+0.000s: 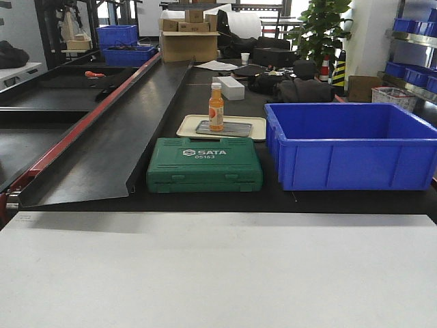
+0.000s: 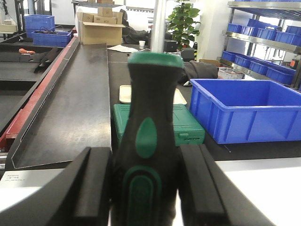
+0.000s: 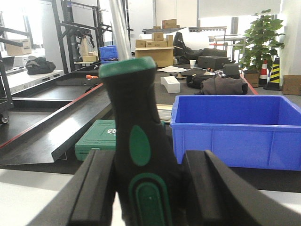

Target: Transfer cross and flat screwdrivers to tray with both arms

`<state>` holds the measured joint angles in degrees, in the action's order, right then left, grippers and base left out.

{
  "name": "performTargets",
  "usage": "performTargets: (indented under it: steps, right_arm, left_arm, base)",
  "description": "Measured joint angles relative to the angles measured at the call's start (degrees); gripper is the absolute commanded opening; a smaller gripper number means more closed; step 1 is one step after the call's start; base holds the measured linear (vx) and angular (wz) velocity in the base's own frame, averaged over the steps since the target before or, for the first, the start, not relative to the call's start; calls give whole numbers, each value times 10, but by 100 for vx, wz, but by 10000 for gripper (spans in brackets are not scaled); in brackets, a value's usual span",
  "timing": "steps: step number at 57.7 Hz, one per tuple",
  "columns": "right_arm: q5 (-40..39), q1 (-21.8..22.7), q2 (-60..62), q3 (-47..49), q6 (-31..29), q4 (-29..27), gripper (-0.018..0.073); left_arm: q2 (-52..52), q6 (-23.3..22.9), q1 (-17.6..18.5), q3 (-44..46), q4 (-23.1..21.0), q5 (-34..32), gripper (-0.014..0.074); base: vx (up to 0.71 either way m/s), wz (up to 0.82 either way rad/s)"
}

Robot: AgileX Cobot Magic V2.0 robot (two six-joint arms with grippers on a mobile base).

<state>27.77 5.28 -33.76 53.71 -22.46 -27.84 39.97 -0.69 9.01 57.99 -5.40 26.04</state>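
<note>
The left fingers (image 2: 94, 188) are closed on the black-and-green handle of the left-hand screwdriver (image 2: 148, 141), and the right fingers (image 3: 99, 188) clamp the right-hand screwdriver (image 3: 136, 136) the same way. Each steel shaft points up and out of frame, so which tip is cross and which flat cannot be told. Both tools hang over the white bench (image 1: 218, 273), well apart from the grey metal tray (image 1: 235, 128). That tray lies on a beige tray (image 1: 256, 121) behind the green tool case (image 1: 205, 164) and beside the blue bin (image 1: 348, 147), with an orange bottle (image 1: 216, 108) standing on it. The step in hand looks to be the carry. Next, both arms must reach past the case and lower the tools onto the tray's bare metal without knocking the bottle.
</note>
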Motion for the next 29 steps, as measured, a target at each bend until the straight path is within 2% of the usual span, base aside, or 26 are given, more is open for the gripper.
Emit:
performTargets:
  steps: [29]
  right_arm:
    - [0, 0, -1, 0, 0, 0, -9]
  left_arm:
    - [0, 0, 0, 0, 0, 0, -4]
  base:
    - [-1, 0]
